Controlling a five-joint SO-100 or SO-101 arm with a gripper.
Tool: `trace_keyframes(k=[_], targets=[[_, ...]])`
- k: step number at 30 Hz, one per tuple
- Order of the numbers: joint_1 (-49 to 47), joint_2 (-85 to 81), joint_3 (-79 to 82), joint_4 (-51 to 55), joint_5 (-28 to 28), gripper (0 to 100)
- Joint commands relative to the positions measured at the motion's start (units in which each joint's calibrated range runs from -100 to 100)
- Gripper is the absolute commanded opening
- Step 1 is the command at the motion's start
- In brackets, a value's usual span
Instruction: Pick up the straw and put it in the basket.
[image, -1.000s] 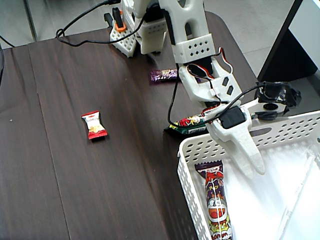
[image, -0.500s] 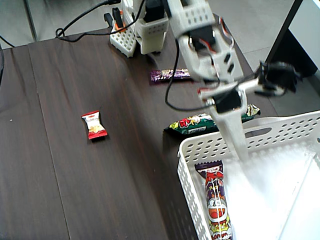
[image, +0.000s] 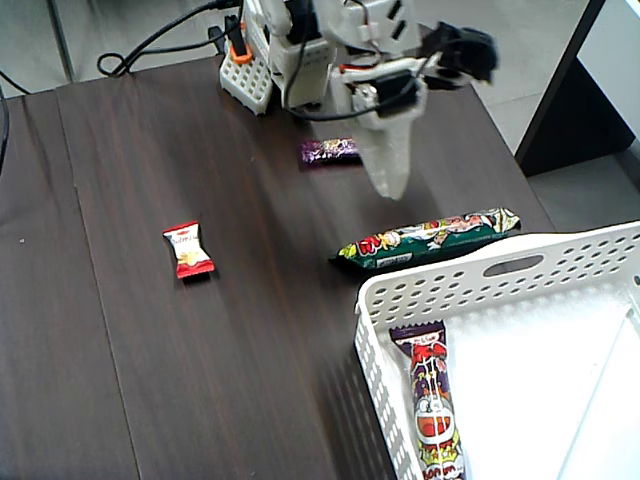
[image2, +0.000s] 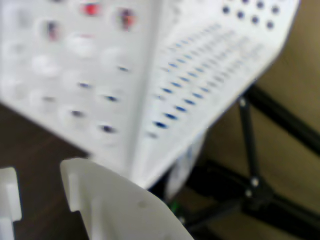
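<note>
In the fixed view, nearest the camera at about five o'clock, stood the large white rectangular plastic basket (image: 400, 300) with rows of small round holes and a slot handle in its far wall. A purple-and-red wrapped snack bar (image: 432, 410) lay lengthwise inside it along the left wall. The long, thin white paper-wrapped straw (image: 608, 375) lay slanted on the basket floor near the right edge of the frame, faint against the white plastic. Just beyond the basket's far wall, a long green snack bar (image: 428, 238) rested on the dark wooden table (image: 120, 380). At nine o'clock from it, well apart, sat a small red-and-white candy packet (image: 188, 249). Farther back, toward twelve o'clock, a small purple wrapper (image: 329, 150) lay beside the white arm, whose gripper (image: 387, 182) pointed down above the table, clear of the basket and holding nothing. Whether its fingers were parted or together could not be told. In the blurred wrist view, a white finger (image2: 115, 205) filled the bottom, with the basket's perforated corner (image2: 150, 90) beyond it.
</note>
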Motion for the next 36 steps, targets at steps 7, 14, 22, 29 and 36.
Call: trace_keyframes(k=[7, 14, 22, 29, 36], targets=[[2.54, -32.57, 11.72, 23.49, 2.87, 6], [5.26, -41.99, 16.73, 31.43, 1.36, 6], [5.33, -41.49, 21.46, 28.53, -2.5, 6], [5.33, -41.49, 21.55, 28.35, -2.45, 6], [5.33, -41.49, 21.55, 28.35, -2.45, 6]])
